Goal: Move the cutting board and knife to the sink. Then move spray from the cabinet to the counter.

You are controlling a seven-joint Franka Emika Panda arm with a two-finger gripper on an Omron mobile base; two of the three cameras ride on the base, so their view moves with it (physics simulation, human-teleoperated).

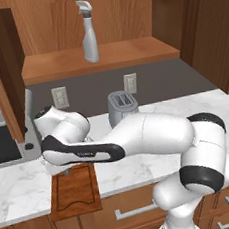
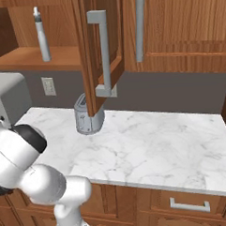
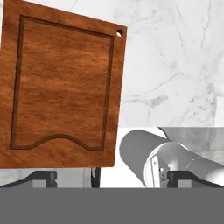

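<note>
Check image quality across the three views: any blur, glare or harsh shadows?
Left base view: sharp, flat light, faint shadow behind the spray. Right base view: sharp, no glare on the counter. Hand view: cutting board crisp, wood grain clear.

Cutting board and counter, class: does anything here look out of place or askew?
The cutting board lies flat but juts past the front edge of the counter, over the drawers. The cabinet door stands open. The spray stands upright on the shelf. Nothing looks spilled or damaged.
</note>
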